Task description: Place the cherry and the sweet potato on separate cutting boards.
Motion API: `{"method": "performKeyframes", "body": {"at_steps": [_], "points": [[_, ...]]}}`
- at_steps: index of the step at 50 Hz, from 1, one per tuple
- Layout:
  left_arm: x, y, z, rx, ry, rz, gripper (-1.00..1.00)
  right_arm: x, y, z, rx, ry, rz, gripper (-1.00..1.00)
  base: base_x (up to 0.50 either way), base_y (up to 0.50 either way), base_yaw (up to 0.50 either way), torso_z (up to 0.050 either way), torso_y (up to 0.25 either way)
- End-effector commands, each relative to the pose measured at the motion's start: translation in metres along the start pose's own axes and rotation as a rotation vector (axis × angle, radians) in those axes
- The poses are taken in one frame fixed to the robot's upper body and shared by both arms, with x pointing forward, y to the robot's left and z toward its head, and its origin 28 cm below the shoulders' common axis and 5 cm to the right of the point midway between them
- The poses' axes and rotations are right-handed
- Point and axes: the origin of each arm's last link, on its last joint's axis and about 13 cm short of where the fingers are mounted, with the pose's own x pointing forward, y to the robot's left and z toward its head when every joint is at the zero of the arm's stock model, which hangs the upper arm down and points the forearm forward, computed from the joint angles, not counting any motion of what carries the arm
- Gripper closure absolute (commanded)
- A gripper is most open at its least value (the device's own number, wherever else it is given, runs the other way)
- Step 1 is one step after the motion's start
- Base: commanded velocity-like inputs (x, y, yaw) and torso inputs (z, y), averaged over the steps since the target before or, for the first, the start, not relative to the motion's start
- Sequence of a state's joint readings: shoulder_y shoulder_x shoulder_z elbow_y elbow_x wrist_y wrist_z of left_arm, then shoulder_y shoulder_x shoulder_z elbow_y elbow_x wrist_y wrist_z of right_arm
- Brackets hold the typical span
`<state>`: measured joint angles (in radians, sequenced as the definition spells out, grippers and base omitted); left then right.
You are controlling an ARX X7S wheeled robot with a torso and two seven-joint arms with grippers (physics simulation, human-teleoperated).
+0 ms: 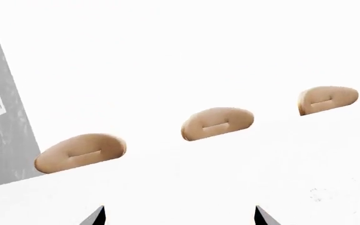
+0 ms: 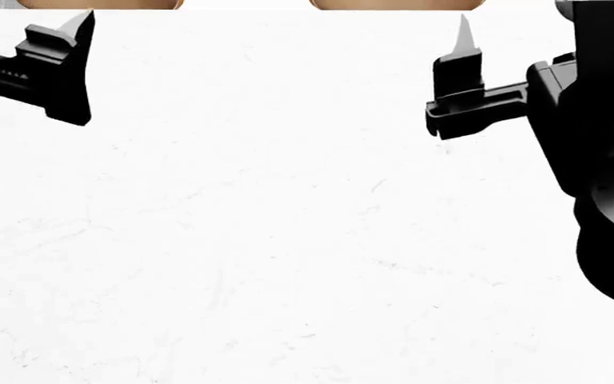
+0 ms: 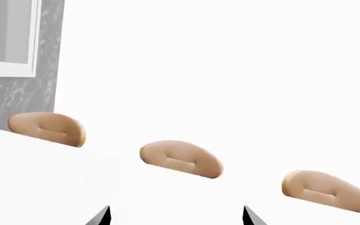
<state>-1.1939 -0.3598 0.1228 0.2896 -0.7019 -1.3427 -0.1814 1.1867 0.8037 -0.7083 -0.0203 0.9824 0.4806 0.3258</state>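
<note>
Three tan chair backs with handle slots stand in a row beyond the far side of the white table: in the left wrist view, and in the right wrist view. The near edges of two of them show at the top of the head view. My left gripper and right gripper hover over the table short of the chairs. Both are open and empty. The cherry and the sweet potato are out of view.
The white table fills the head view. Behind the chairs is a grey marbled wall with a white frame; the wall also shows in the left wrist view. My right arm's black body fills the right edge.
</note>
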Motion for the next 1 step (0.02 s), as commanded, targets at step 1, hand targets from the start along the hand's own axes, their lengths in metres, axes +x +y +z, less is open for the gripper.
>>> {"method": "performKeyframes", "body": {"at_steps": [1], "points": [[0.0101,-0.0027,0.0269,0.039,-0.028,-0.015,-1.00,0.0044,-0.0059,0.0290,-0.013,-0.050,-0.002,-1.00,0.00,0.00,0.00,0.000,0.000]]}}
